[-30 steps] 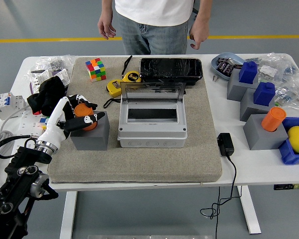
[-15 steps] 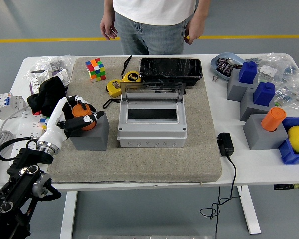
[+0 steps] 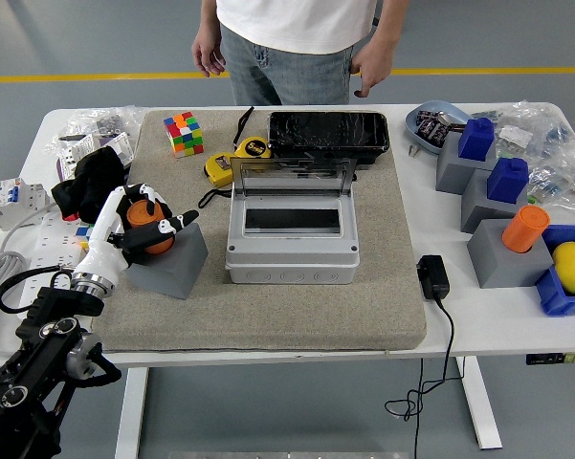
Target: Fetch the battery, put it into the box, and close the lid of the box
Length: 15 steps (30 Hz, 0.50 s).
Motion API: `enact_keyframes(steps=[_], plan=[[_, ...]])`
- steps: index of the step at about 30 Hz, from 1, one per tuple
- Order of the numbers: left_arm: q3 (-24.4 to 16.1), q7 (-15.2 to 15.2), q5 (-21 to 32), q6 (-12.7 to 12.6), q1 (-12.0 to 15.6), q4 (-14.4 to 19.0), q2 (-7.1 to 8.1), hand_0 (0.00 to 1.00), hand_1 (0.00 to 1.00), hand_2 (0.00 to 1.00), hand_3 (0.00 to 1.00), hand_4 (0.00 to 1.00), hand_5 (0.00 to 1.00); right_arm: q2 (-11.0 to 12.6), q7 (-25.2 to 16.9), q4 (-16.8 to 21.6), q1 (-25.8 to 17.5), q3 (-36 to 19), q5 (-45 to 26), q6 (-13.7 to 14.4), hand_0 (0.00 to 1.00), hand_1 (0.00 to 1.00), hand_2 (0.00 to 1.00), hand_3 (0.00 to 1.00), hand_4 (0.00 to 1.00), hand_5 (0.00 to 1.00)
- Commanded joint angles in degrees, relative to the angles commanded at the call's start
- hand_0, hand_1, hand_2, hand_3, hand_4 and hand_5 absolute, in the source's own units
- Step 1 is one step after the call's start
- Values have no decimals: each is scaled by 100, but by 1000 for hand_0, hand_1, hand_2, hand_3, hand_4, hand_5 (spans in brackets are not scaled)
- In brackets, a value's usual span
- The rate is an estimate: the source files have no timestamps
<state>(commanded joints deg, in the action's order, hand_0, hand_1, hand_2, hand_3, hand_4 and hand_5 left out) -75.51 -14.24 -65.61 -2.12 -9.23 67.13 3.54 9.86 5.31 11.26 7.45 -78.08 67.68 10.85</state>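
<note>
A black rectangular plastic tray point(image 3: 329, 132) sat just behind the grey plastic junction box point(image 3: 293, 222), whose clear hinged lid point(image 3: 293, 178) stood upright and open. A yellow tape measure point(image 3: 237, 156) and a multicoloured puzzle cube point(image 3: 183, 132) lay on the coarse beige felt mat point(image 3: 268, 316), and a crumpled black cloth point(image 3: 88, 182) lay left of the hand. A person point(image 3: 292, 43) stood at the table's far side, hands hanging empty. The left hand point(image 3: 142, 225), white with black fingertips, was curled around the orange cylindrical battery point(image 3: 143, 223), which still sat in the grey block holder point(image 3: 172, 262) left of the box. Since half a second before, the holder had tipped and twisted askew, its near corner swung away from the box.
</note>
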Motion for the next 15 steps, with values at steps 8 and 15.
enact_keyframes(steps=[8, 15], plan=[[8, -38, -42, -125, -73, 100, -4, 43, 43, 81, 58, 998, 2, -2, -4, 2, 16, -13, -3, -1, 998, 995, 908, 857, 998, 998], [11, -130, 219, -195, -99, 82, -7, 15, 4, 54, 39, 998, 2, -6, -7, -2, 12, -55, 24, -4, 998, 995, 908, 857, 998, 998]])
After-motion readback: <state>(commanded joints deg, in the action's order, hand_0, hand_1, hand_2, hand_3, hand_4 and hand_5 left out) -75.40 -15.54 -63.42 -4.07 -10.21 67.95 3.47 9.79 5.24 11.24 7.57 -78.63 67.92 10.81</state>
